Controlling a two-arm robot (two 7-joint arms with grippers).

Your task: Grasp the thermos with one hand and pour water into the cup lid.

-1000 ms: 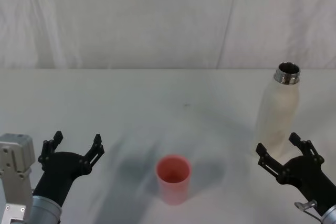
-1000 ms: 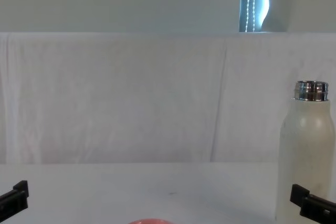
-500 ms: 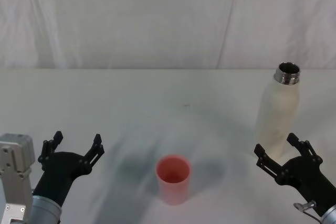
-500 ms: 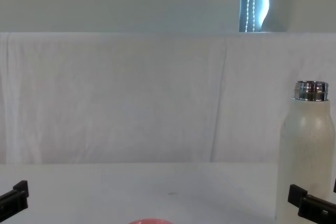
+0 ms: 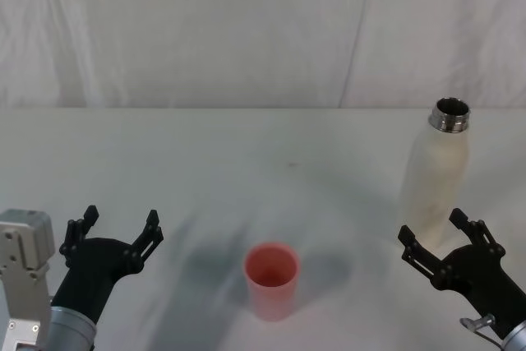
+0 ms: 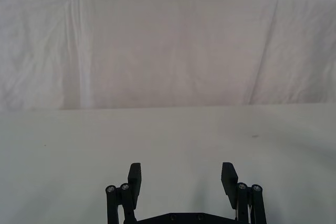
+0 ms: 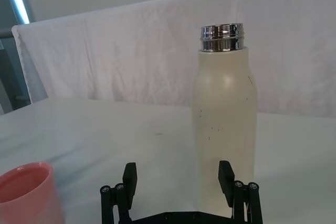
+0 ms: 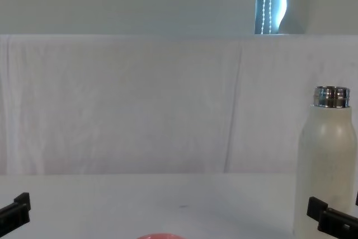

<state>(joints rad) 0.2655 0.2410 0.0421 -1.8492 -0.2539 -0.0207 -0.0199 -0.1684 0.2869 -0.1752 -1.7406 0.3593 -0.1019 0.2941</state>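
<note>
Thermos (image 5: 433, 172) stands upright just beyond the right pincer's (image 5: 444, 242) spread fingers.

Soft, even light; faint shadows; sharp focus.

Table (image 5: 246, 145): thermos (image 5: 434, 172) stands upright toward the right edge, well apart from the cup lid (image 5: 270, 279), which sits upright near the front edge at about the middle, open side up. Right gripper (image 5: 444, 240): near the front right corner, just before the thermos base, fingers spread and apart from it; left gripper (image 5: 115, 228): near the front left corner, to the left of the cup lid and apart from it, fingers spread over bare table. Cloth backdrop (image 5: 246, 30): hangs along the back edge behind everything.
</note>
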